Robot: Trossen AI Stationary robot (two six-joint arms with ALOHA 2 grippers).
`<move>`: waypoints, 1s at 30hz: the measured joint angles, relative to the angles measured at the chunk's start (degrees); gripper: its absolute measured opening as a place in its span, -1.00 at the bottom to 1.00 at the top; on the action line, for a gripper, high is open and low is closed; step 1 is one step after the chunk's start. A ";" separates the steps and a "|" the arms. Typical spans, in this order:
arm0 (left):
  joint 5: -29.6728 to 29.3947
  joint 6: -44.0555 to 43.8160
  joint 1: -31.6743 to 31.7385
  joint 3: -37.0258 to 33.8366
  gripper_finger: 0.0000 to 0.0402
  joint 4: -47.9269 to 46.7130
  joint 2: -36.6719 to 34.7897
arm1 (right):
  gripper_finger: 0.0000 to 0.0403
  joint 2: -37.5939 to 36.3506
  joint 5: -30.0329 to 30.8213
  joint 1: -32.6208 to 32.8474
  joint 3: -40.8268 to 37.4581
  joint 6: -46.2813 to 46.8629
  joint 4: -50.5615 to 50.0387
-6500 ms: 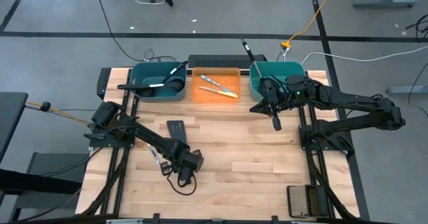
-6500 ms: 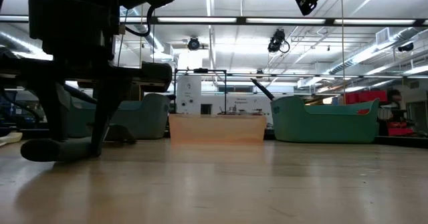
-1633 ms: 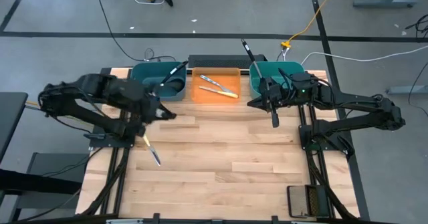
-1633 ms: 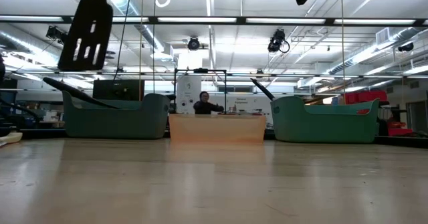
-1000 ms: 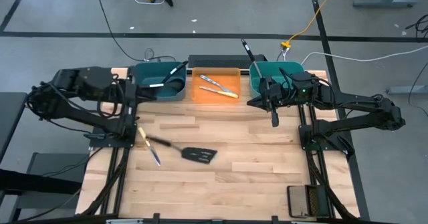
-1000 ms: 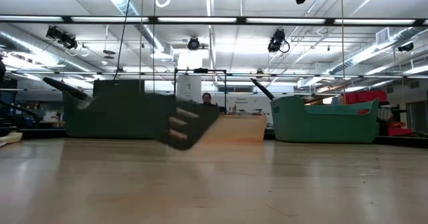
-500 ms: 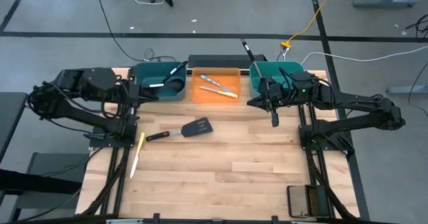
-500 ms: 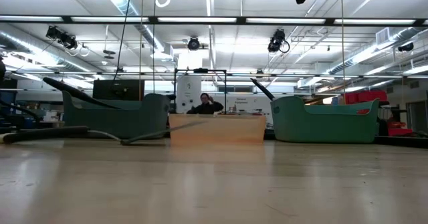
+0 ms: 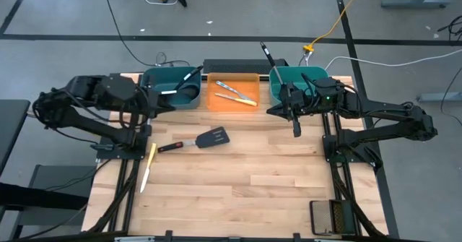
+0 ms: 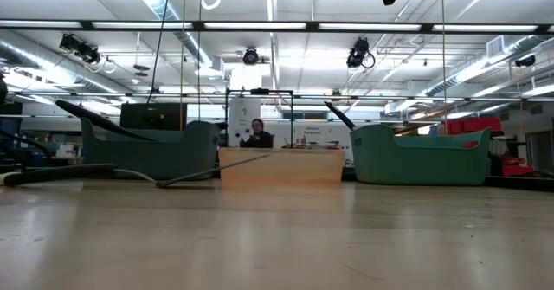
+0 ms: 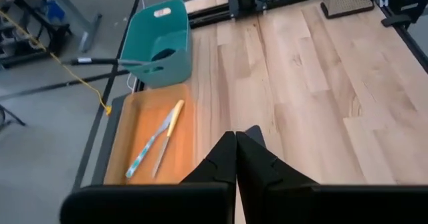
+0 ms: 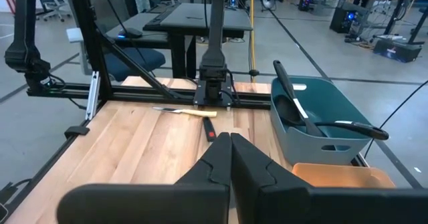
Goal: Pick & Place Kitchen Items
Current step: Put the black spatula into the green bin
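Observation:
A black slotted spatula (image 9: 198,140) lies flat on the wooden table, left of centre, head toward the right. A yellow-handled knife (image 9: 147,167) lies flat beside it, nearer the left edge. Two more knives (image 9: 235,92) lie in the orange tray (image 9: 216,101). Black ladles (image 9: 173,90) rest in the left teal bin (image 9: 148,79). A black utensil (image 9: 267,55) sticks out of the right teal bin (image 9: 317,74). My left gripper (image 11: 235,134) is shut and empty, raised near the left bin. My right gripper (image 12: 231,136) is shut and empty, raised in front of the right bin.
The three containers stand in a row along the far edge. Bare wood stretches across the middle and near half of the table (image 9: 260,184). A person shows in the room beyond the table (image 10: 256,135).
The spatula has landed on the table and come to rest. Its head swung toward the far edge while its handle end stayed near the left. The yellow-handled knife was knocked about, its blade end swinging toward the table's left and near edges.

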 joint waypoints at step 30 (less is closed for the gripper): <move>-0.46 -10.71 0.00 -1.09 -0.97 -5.82 0.86 | -0.97 0.00 0.00 0.00 0.00 0.01 -0.07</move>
